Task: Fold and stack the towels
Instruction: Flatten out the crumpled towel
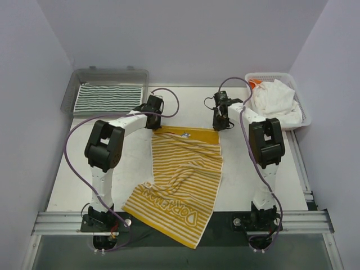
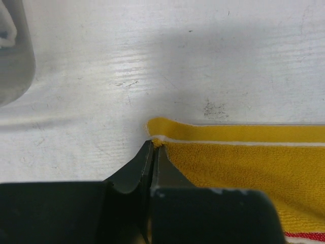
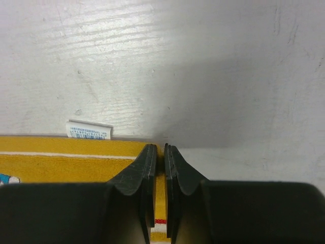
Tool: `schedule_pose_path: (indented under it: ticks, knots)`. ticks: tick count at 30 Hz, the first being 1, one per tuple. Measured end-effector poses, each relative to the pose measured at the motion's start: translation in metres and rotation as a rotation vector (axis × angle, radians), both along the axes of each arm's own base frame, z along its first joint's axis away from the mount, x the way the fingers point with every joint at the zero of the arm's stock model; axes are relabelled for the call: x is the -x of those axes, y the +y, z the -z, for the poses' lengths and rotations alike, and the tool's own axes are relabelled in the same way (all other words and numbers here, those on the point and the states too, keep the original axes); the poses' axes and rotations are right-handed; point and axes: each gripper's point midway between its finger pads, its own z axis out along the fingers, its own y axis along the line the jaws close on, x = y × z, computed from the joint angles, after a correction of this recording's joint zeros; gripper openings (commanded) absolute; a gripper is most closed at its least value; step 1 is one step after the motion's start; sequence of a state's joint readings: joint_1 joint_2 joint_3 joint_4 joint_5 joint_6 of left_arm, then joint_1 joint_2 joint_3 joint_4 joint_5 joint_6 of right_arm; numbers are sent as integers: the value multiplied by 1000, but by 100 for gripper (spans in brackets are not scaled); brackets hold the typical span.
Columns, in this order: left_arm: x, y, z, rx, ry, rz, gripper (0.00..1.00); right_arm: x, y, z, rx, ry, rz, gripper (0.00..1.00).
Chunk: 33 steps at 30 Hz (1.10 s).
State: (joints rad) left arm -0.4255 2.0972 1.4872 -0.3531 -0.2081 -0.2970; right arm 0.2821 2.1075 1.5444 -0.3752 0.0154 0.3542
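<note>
Near end: the yellow-and-white striped towel (image 1: 180, 180) begins at lower centre of the top view. Its near corner hangs past the front edge of the table (image 1: 79, 180) onto the dark strip. The stripes there carry yellow lettering.
Long axis: runs from lower centre up to mid-frame, leaning slightly right, with the short edges near and far.
Look: spread out flat, stripes running across it, with some soft creases through the middle. The far edge is a plain yellow band with a thin white line. A small barcode label (image 3: 89, 130) pokes out beyond that edge.
Left gripper (image 2: 154, 145): jaws pinched together on the towel's far left corner, tips down at the tabletop.
Right gripper (image 3: 157, 147): jaws closed to a thin slit at the far right corner, with yellow cloth caught between them.
Far left: a green-and-white striped towel (image 1: 109, 97) lies folded flat in the clear tray (image 1: 70, 95), upper left of the frame.
Far right: white towels (image 1: 275, 101) sit crumpled in the mesh basket (image 1: 305, 118), upper right.
</note>
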Motion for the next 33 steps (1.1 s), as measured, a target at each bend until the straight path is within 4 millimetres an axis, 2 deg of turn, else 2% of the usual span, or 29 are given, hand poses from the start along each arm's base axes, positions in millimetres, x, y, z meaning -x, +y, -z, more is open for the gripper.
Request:
schedule_pose_path:
  ticks: [5, 7, 14, 22, 29, 33]
  knots:
    - [-9, -1, -11, -14, -50, 44, 0, -14, -1, -18, -24, -39, -3, 0]
    - [-16, -2, -23, -12, -90, 58, 0, -22, -2, -29, -38, -64, 2, 0]
    - [-42, -3, -86, 73, -270, 64, 0, -41, -6, -73, -98, -158, 10, 0]
    - [-64, 1, -115, 150, -347, 69, 0, -59, -4, -104, -145, -228, 8, 0]
    - [-100, -10, -195, 227, -546, 104, 0, -98, -20, -173, -179, -403, 35, 0]
    - [-115, -15, -226, 241, -639, 121, 0, -111, -26, -200, -183, -478, 36, 0]
